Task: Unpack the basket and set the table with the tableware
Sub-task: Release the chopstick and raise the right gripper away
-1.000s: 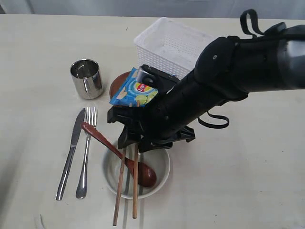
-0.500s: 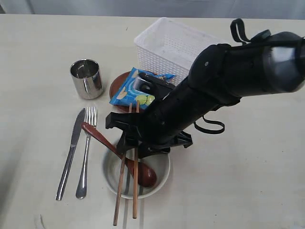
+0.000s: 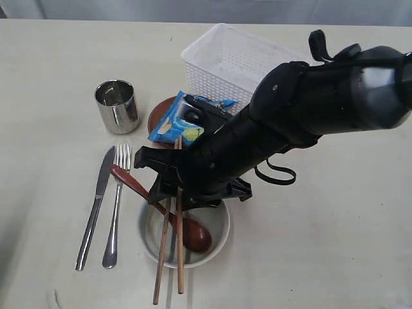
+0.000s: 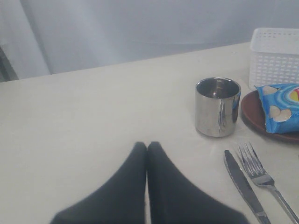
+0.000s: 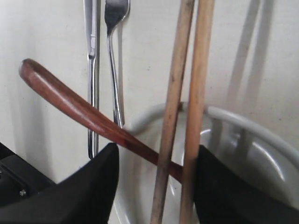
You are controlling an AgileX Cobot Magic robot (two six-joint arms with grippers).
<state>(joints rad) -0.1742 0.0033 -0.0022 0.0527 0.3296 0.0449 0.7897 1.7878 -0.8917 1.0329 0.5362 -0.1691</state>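
Observation:
My right gripper [image 5: 156, 158] stands open over the white bowl [image 3: 219, 226], its fingers on either side of the two wooden chopsticks [image 5: 196, 93]. One chopstick touches a finger; the other finger is well apart. The chopsticks [image 3: 161, 267] lie across the bowl's rim, over the reddish-brown spoon [image 3: 136, 185]. Knife [image 3: 93, 209] and fork [image 3: 116, 206] lie side by side to the left, the steel cup [image 3: 116, 106] behind them. The plate [image 3: 156, 116] sits beside the white basket [image 3: 225, 61]. My left gripper [image 4: 147, 145] is shut and empty, well above the table [image 4: 93, 107].
A blue chip bag [image 3: 183, 119] lies on the plate, partly under my right arm. The black right arm [image 3: 309, 109] spans from the right edge to the bowl and hides the plate's right half. A dark cable loop [image 3: 277, 174] hangs under it.
My right arm has slid a little left and lower over the bowl. One chopstick has shifted slightly left with it. The jaws stayed equally wide.

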